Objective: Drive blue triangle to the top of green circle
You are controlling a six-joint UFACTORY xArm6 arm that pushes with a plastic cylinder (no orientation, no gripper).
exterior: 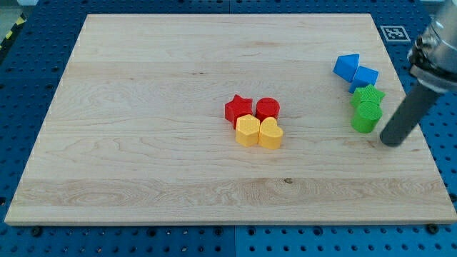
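Blue perforated metal surrounds a pale wooden counter that fills most of the view. No gripper is fitted to the arm: a straight dark rod is seen at the right edge, and its lower end, my tip, is set down on the wood.

Near the far right of the counter four blocks are lined up in a short, slightly slanted column. The blue triangle is placed farthest away, touching a blue cube just to its right and nearer. Below these a green star is seen, and the green circle is pressed against the star's near side. The blue triangle is thus kept apart from the green circle by the blue cube and the green star. My tip is found just to the right of the green circle and slightly nearer, with a narrow gap between them.

At the centre of the counter a tight cluster is formed by a red star, a red circle, a yellow hexagon and a yellow heart.
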